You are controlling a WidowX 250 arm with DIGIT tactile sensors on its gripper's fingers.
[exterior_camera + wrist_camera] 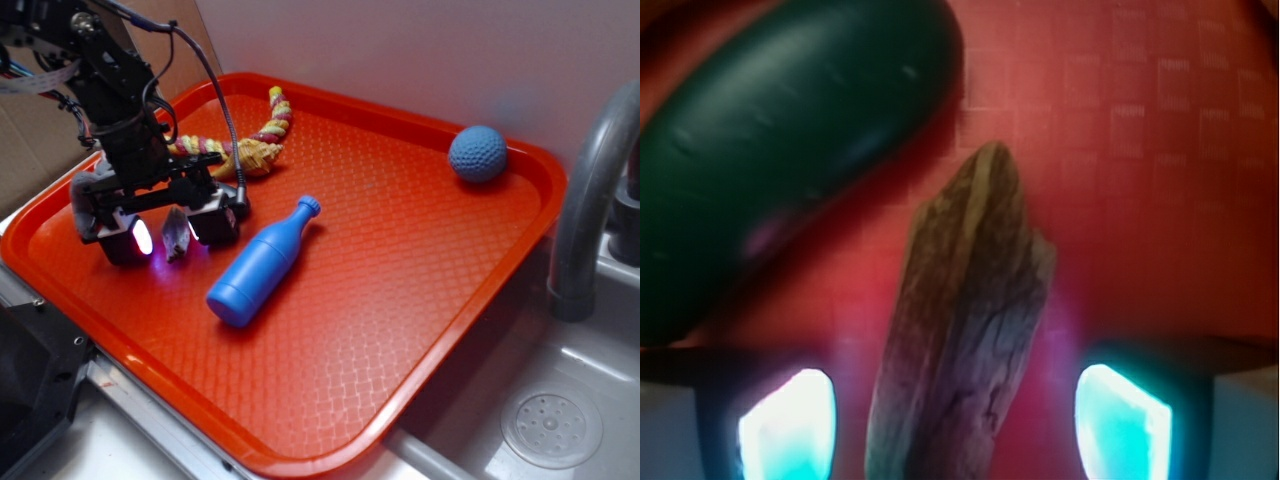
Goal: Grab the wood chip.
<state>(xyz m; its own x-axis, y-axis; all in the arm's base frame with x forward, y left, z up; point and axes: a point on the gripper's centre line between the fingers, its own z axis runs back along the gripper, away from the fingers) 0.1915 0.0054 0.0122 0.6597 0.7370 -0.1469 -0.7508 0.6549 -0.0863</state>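
Wrist view shows the wood chip (965, 330) on the red tray (1160, 150), between the spread gripper's (955, 425) glowing pads (788, 425), untouched, its long axis running away from the camera, roughly across the closing line.

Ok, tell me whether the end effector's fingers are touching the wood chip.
Apart. The wrist view shows red tray between the wood chip and each glowing finger of the end effector.

A small flat wood chip (177, 238) (965, 330), brown with streaky grain and rough, jagged edges. It lies on the left part of a red tray (400, 270), its narrower end pointing away in the wrist view.
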